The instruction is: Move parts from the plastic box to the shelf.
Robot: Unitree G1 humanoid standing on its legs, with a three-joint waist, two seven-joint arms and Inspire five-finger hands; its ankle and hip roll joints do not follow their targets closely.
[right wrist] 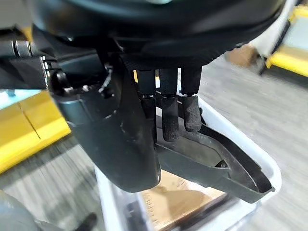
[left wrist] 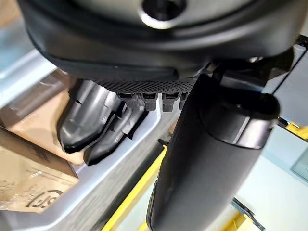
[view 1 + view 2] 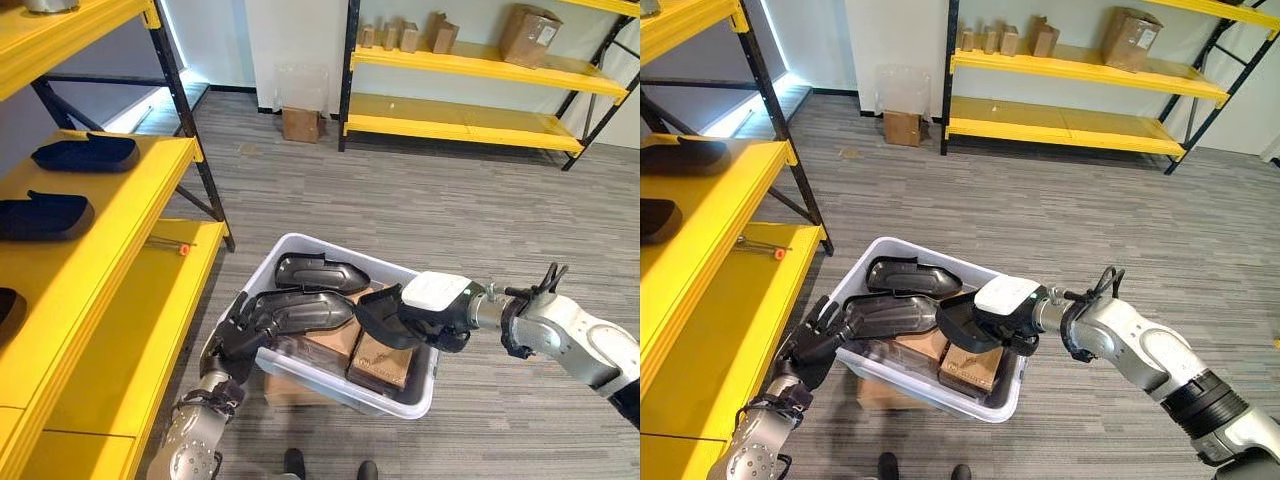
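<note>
A white plastic box (image 3: 418, 398) stands on the floor beside the yellow shelf (image 3: 120, 240). It holds black moulded parts and cardboard cartons. One long black part (image 3: 300, 312) is raised over the box. My left hand (image 3: 240, 337) is open at the box's left side, and my right hand (image 3: 432, 312) pinches the raised part's right end; the fingers (image 1: 169, 120) lie over the part (image 1: 211, 163) with the thumb beneath. A second black part (image 3: 320, 270) lies at the back of the box. Three black parts (image 3: 85, 152) (image 3: 42, 215) rest on the shelf's middle board.
A thin tool with an orange tip (image 3: 172, 243) lies on the shelf's lower board. The black shelf upright (image 3: 200, 160) stands close to the box. A second yellow shelf (image 3: 470, 120) with cartons lines the far wall, with a carton (image 3: 300, 124) on the floor beside it.
</note>
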